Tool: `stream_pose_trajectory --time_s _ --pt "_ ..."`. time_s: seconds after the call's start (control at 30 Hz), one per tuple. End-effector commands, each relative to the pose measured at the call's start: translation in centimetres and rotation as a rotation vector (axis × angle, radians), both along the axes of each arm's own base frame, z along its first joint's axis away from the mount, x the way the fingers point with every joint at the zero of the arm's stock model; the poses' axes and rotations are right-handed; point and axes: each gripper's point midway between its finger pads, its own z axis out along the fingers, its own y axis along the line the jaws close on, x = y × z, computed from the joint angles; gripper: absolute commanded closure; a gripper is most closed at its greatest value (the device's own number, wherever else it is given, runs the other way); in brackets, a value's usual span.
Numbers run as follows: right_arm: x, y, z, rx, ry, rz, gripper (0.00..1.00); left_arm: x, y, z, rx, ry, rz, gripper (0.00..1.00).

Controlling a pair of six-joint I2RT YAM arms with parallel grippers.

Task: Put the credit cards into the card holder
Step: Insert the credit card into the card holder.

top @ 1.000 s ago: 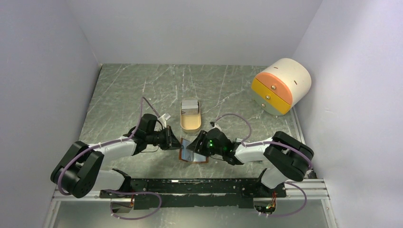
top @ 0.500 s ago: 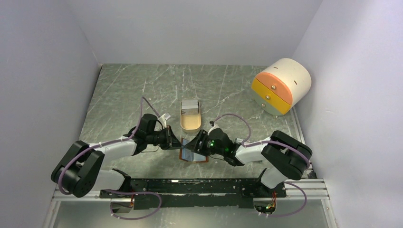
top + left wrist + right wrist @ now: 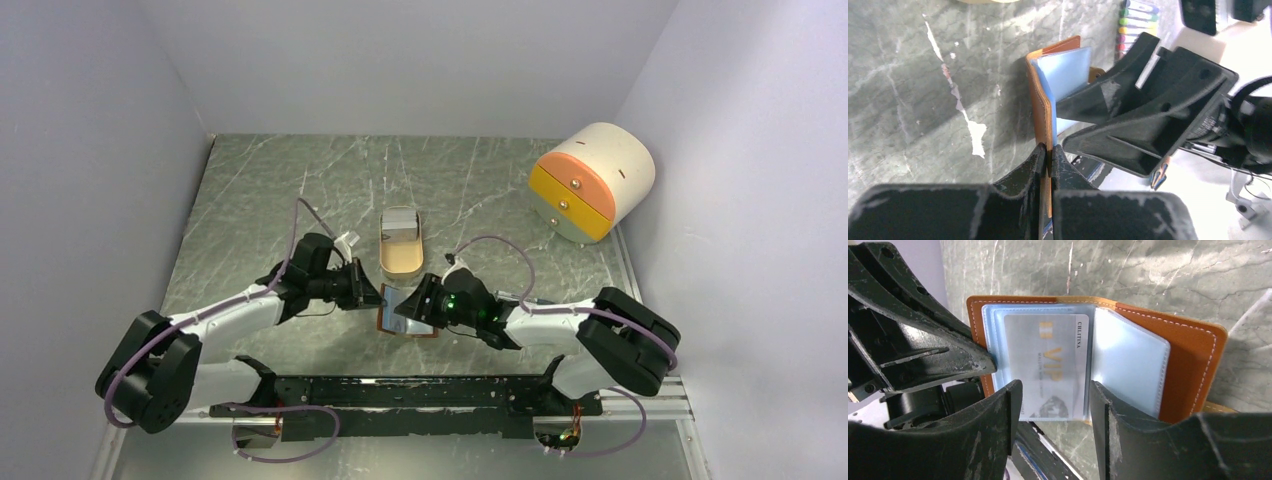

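Brown card holder (image 3: 1193, 355) in the clamped left hand (image 3: 1048, 155); right hand (image 3: 1055, 387) low alongside, jaws apart.

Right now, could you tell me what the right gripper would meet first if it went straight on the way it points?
Probably the white card in the open brown wallet: it lies straight ahead between the right gripper's fingers, though depth is hard to judge.

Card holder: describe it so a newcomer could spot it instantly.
On the marbled table, look just nearer than the tan oval tray. The card holder is open there, its edge pinched by the left claw. Only it is orange-brown leather with white stitching and pale-blue clear sleeves.
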Motion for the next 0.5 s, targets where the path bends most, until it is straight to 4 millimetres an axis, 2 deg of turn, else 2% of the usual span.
stream_pose_trajectory --time_s 0.0,0.17,0.47 --pt "0.6 -0.5 0.9 -0.023 -0.058 -0.006 0.45 0.7 0.2 -0.4 0.118 0.022 0.026 0.91" --pt "0.6 0.6 2.0 -0.053 -0.082 0.044 0.41 0.5 0.4 -0.7 0.207 0.062 0.040 0.91" --pt "0.0 2.0 1.5 -0.081 -0.080 0.087 0.39 0.2 0.7 -0.6 0.243 0.107 0.062 0.91"
